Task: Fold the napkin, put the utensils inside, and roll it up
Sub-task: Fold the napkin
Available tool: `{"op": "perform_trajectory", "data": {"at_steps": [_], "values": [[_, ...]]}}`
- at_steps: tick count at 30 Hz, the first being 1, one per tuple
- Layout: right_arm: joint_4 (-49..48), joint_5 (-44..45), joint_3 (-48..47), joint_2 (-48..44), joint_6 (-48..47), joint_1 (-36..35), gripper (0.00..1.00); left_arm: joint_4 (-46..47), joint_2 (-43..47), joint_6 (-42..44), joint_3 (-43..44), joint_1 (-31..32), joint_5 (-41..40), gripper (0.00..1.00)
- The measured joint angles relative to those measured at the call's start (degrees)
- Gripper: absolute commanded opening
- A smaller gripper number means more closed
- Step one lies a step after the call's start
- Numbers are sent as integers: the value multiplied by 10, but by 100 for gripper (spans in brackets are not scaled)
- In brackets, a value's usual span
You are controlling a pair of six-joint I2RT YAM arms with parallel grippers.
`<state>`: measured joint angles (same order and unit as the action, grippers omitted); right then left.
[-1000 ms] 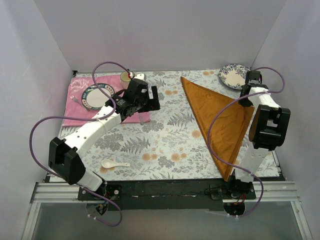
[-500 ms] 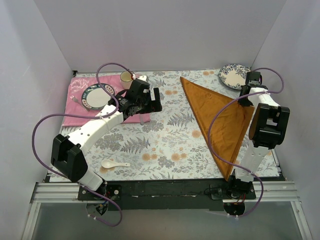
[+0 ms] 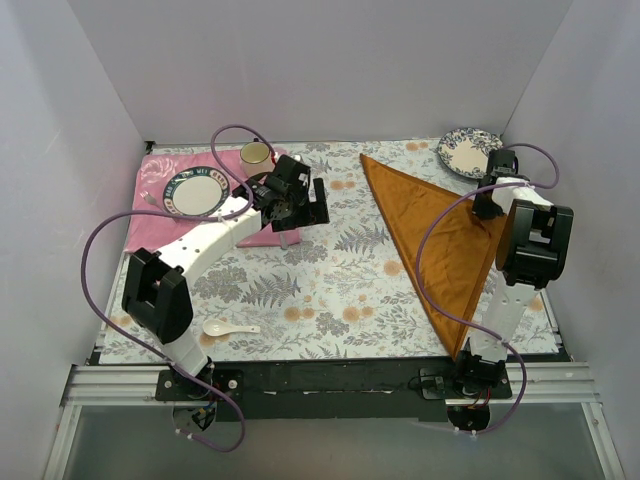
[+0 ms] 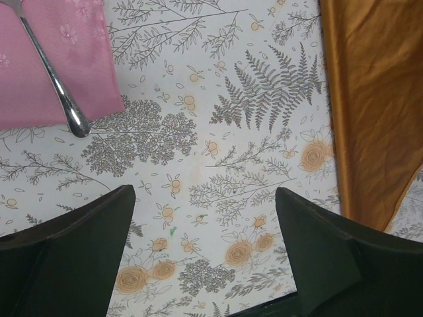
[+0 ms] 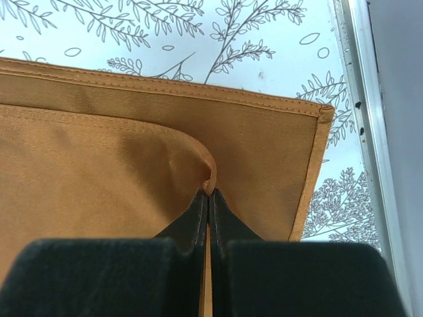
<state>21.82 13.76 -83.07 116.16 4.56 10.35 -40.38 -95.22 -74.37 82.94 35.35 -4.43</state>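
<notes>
The rust-orange napkin (image 3: pixel 440 240) lies as a triangle on the right half of the floral cloth. Its long edge also runs down the right side of the left wrist view (image 4: pixel 370 99). My right gripper (image 3: pixel 488 207) is at the napkin's right corner, shut on a pinched-up fold of the cloth (image 5: pixel 209 195). The upper layer (image 5: pixel 132 145) curls up into the jaws. The white ceramic spoon (image 3: pixel 228 327) rests near the front left, far from both grippers. My left gripper (image 3: pixel 303 215) hovers open over bare floral cloth left of the napkin, with nothing between its fingers (image 4: pixel 205 198).
A pink placemat (image 3: pixel 150 225) at the back left carries a patterned plate (image 3: pixel 195 190), with a cup (image 3: pixel 255 153) behind it. A silver metal spoon (image 4: pixel 56 86) lies on the placemat's edge. Another patterned plate (image 3: pixel 465 150) sits at the back right. Walls enclose the table.
My left arm has moved only a little, lowering its open gripper slightly. The right gripper has kept its hold on the napkin, shifting only slightly.
</notes>
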Motion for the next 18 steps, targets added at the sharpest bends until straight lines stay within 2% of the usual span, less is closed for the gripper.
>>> {"op": "perform_trajectory", "data": {"at_steps": [7,18], "values": [[-6,-3,-2,4,-3,14,1,-19,-23,-11,45,0,10,86],[-7,14,-3,4,-3,20,1,-29,-31,-15,49,0,18,87]]}}
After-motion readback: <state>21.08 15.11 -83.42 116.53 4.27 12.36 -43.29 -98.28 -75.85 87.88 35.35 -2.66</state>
